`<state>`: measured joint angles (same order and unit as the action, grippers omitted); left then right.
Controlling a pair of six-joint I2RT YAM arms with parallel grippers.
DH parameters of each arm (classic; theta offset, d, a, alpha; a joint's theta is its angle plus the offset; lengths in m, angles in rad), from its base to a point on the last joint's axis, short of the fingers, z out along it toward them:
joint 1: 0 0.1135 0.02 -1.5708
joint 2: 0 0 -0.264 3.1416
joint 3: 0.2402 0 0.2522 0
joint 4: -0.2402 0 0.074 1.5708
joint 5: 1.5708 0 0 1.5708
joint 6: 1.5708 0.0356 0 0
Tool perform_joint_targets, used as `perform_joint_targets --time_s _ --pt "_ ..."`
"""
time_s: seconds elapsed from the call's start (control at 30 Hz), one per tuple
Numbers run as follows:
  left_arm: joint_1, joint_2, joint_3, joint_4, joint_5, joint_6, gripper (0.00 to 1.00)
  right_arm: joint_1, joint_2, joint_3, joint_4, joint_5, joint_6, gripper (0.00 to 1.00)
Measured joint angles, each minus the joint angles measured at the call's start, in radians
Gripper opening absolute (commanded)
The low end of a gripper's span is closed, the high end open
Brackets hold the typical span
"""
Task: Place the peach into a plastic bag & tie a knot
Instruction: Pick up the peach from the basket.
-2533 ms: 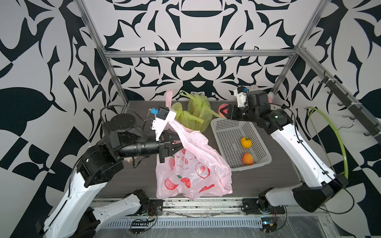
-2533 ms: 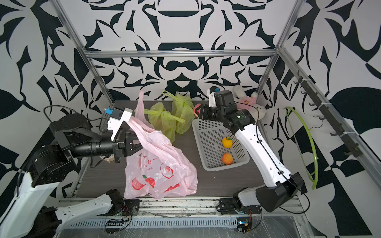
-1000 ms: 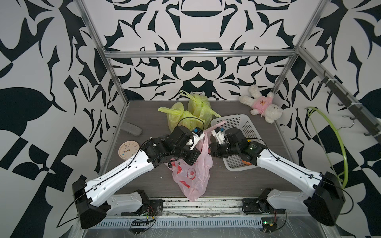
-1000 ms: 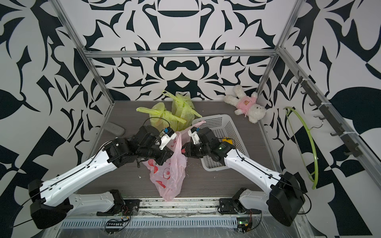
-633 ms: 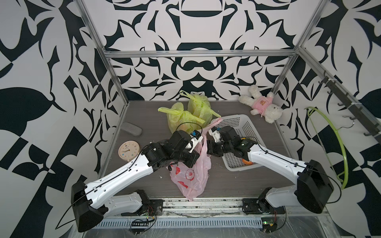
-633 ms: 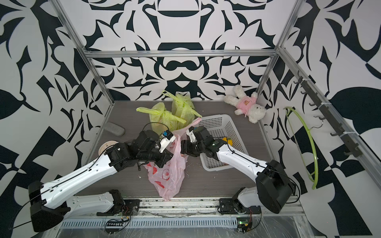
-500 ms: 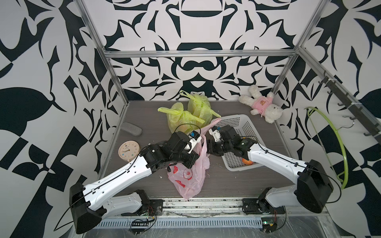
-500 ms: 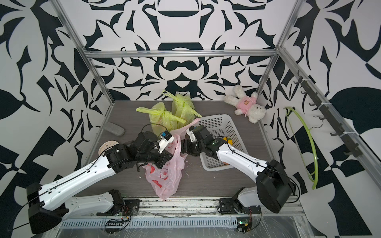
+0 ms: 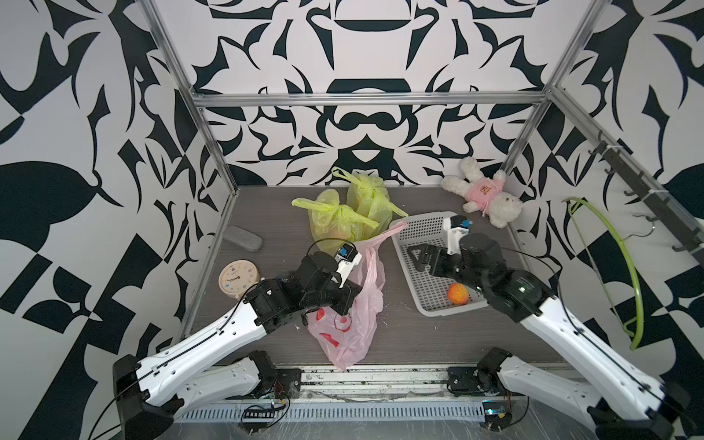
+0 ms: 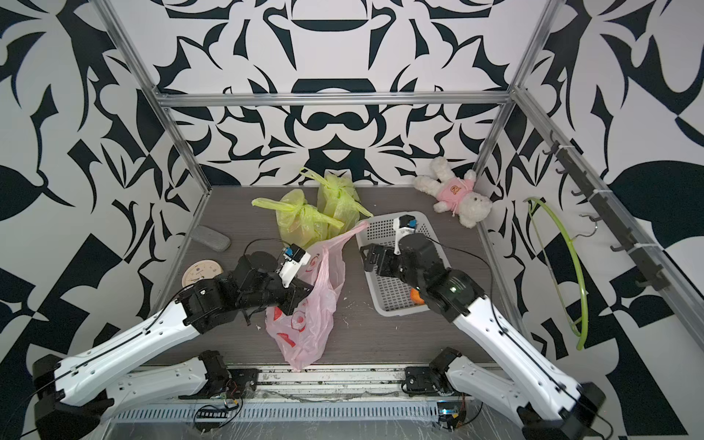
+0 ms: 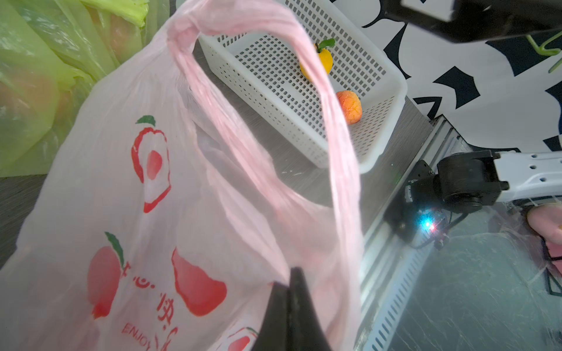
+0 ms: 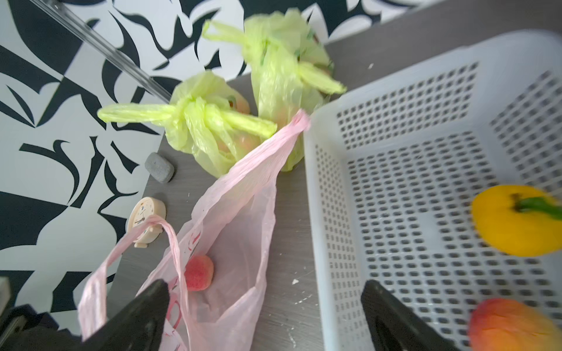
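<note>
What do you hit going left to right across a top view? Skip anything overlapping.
clock → pink bag → basket → hanger

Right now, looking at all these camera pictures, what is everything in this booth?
pink bag: one, pink with red fruit prints, middle of the table, handle pinched
peach: one, pink-red, inside the pink bag
green bags: two, yellow-green, knotted, at the back
basket: one, white, perforated, beside the pink bag
yellow fruit: one, green stem, in the basket
orange fruit: one, orange-red, in the basket
clock: one, cream, near the table's edge
grey block: one, behind the clock
plush toy: one, white with pink shirt, back corner
hoop: one, green, by the side wall
table: one, dark grey
left gripper: black, shut on the pink bag
right gripper: black, open, above the basket's edge
</note>
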<state>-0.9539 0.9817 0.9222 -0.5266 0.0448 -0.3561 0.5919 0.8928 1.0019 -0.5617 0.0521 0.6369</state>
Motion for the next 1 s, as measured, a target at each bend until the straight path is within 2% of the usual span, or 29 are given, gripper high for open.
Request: perform_joint_targets --time_s 0.1,0.2,0.47,0.57,1.0 --pt "0.000 0.000 -0.003 0.011 0.002 -0.005 0.00 -0.100 0.013 0.100 -0.109 0.024 -0.088 0.90" --pt "0.000 0.000 -0.003 0.029 0.005 -0.007 0.00 -0.214 0.089 0.145 -0.167 0.028 -0.151 0.89" --pt "0.000 -0.002 -0.041 0.082 0.035 -0.007 0.00 -0.402 0.335 0.069 -0.231 0.031 -0.219 0.90" --pt "0.000 -0.002 -0.066 0.099 0.050 -0.008 0.00 -0.432 0.420 0.057 -0.219 0.040 -0.221 0.90" --pt "0.000 -0.052 -0.095 0.143 0.079 -0.011 0.00 -0.434 0.737 0.092 -0.130 0.139 -0.225 0.89"
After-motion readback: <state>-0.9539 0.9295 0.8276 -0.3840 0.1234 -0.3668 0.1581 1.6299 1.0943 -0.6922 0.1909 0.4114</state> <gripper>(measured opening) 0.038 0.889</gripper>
